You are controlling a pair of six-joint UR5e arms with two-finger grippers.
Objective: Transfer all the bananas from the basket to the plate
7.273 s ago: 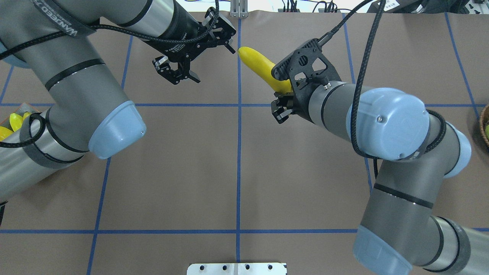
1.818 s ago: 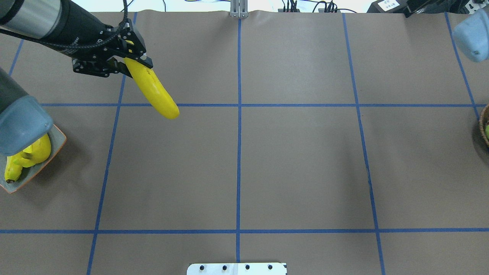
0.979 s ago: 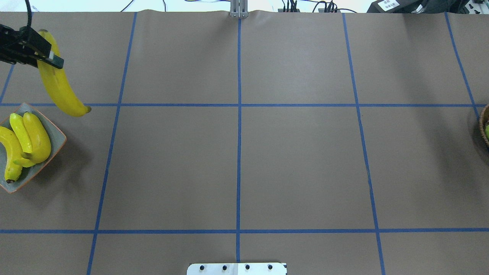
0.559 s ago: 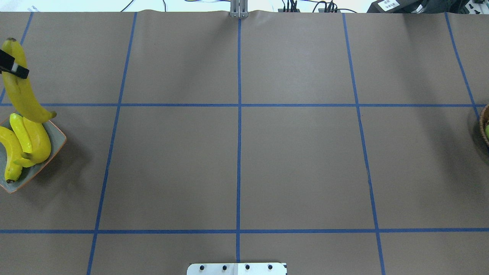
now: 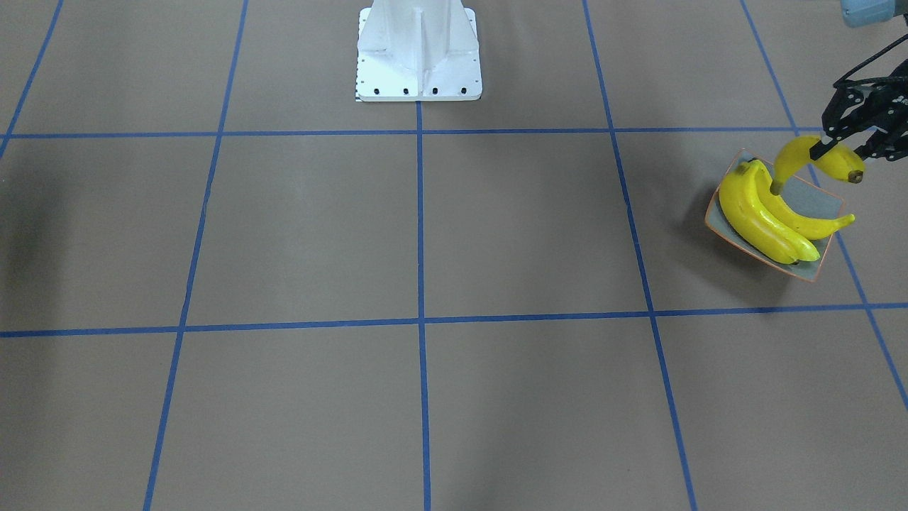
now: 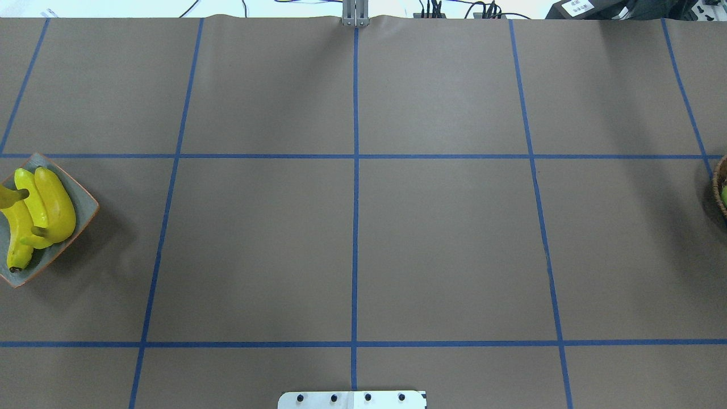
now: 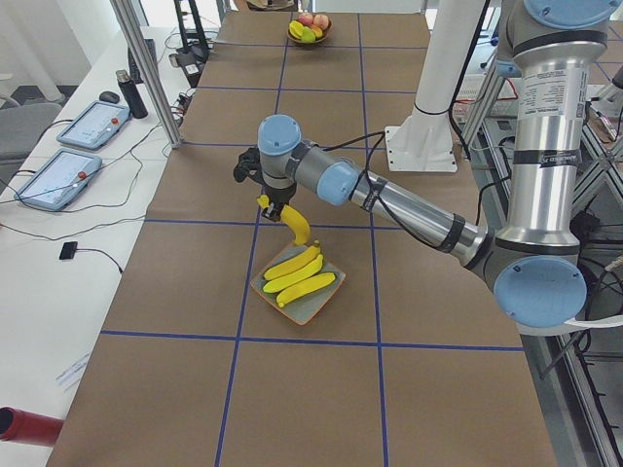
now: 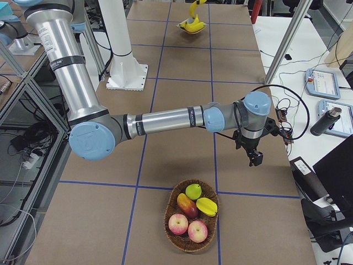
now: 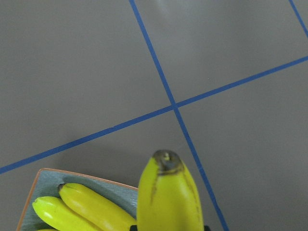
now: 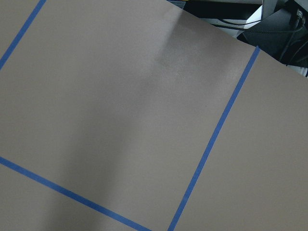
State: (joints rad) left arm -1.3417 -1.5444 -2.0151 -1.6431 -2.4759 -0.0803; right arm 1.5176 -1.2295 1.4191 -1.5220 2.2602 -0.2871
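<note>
My left gripper is shut on a yellow banana near its stem end and holds it just above the grey plate's back corner. The banana hangs with its dark tip down. In the left wrist view the held banana fills the bottom, over the plate. Three bananas lie on the plate. My right gripper hovers beside the wicker basket; I cannot tell whether it is open. The right wrist view shows bare table and dark equipment with cables past its edge.
The basket holds apples, a green fruit and a yellow fruit. The white robot base stands at the table's middle edge. Blue tape lines cross the brown table. Tablets and cables lie on the side desks.
My left gripper carried the banana leftward out of the overhead view to just above the plate. Only the banana's tip shows there now. My right arm had left the overhead view earlier.
</note>
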